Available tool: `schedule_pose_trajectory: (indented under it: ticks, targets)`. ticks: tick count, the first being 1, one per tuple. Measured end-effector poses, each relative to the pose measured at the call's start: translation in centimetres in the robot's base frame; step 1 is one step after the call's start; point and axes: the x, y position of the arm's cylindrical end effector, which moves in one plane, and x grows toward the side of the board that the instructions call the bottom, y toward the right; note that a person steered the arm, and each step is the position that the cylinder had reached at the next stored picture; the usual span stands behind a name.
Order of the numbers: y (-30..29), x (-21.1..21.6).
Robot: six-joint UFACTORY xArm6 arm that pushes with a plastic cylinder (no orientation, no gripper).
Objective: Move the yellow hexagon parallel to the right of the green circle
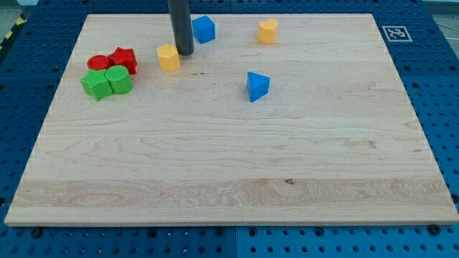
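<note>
A yellow hexagon block (168, 57) lies near the view's upper left. The green circle (120, 79) lies to its lower left, in a tight cluster of several blocks. My tip (185, 52) stands just to the right of the yellow hexagon, touching it or nearly so. The dark rod rises from there out of the view's top.
A green block (94, 84) touches the circle's left side. A red circle (98, 62) and a red block (124, 59) sit just above them. A blue block (204, 29) lies right of the rod, a second yellow block (267, 31) further right, and a blue triangle-like block (257, 86) near the middle.
</note>
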Motion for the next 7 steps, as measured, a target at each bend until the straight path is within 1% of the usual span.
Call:
schedule_pose_trajectory:
  ticks: [1, 2, 3, 5, 6, 7]
  targets:
    - [-0.1, 0.0]
    - [-2.4, -2.1]
    - [-4.1, -6.2]
    - [-3.7, -2.1]
    - [-5.4, -1.0]
    - [-5.6, -0.6]
